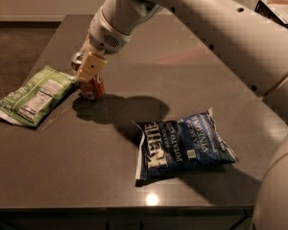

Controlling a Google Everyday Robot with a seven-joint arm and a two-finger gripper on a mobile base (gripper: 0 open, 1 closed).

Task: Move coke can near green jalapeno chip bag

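Observation:
The coke can [92, 87] is a small red can standing on the dark table just right of the green jalapeno chip bag [33, 95]. The bag lies flat at the table's left edge, its white nutrition panel facing up. My gripper [86, 67] is opening around the coke can from above, with its tan fingers [91, 66] covering the can's top. The can's base is at the table surface, close to the bag's right end. My white arm reaches in from the upper right.
A dark blue Kettle chip bag [182, 144] lies on the table [182, 61] at centre right, near the front edge. A dark object [281, 8] sits at the far upper right corner. Brown carpet floor lies beyond the table's left side.

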